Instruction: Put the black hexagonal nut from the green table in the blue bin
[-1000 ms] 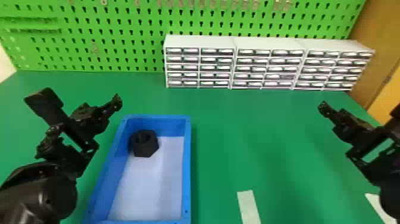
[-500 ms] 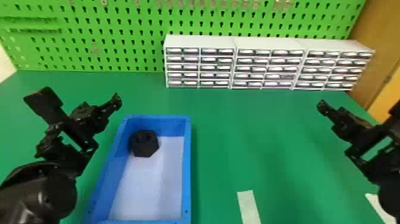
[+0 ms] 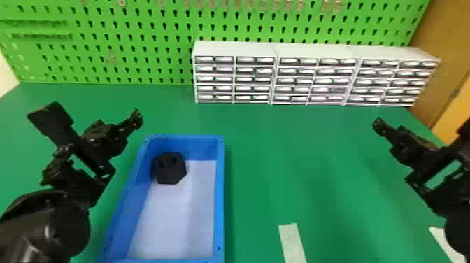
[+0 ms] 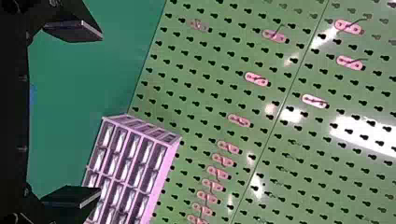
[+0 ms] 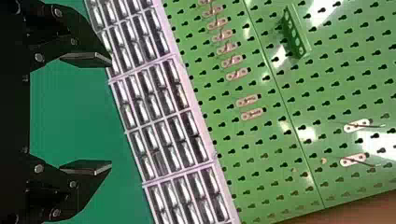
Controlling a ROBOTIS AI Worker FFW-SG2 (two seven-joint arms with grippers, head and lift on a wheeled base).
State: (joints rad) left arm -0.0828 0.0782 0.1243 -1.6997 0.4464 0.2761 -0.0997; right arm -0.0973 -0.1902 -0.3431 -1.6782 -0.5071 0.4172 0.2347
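Looking down in the head view, we find the nut (image 3: 170, 172) in the far left corner of the bin (image 3: 219, 196) on the table (image 3: 307, 157), with the left gripper (image 3: 92, 117) near the bin's left side and the right gripper (image 3: 421, 127) well apart from it, to the right. Our wrist views tell us more about the fingers: the left gripper (image 4: 97, 114) has its pair spread wide and holds nothing, and the right gripper (image 5: 110, 114) is partly open and just as empty, with drawers (image 5: 161, 100) and pegboard (image 5: 280, 140) beyond (slanting, from there).
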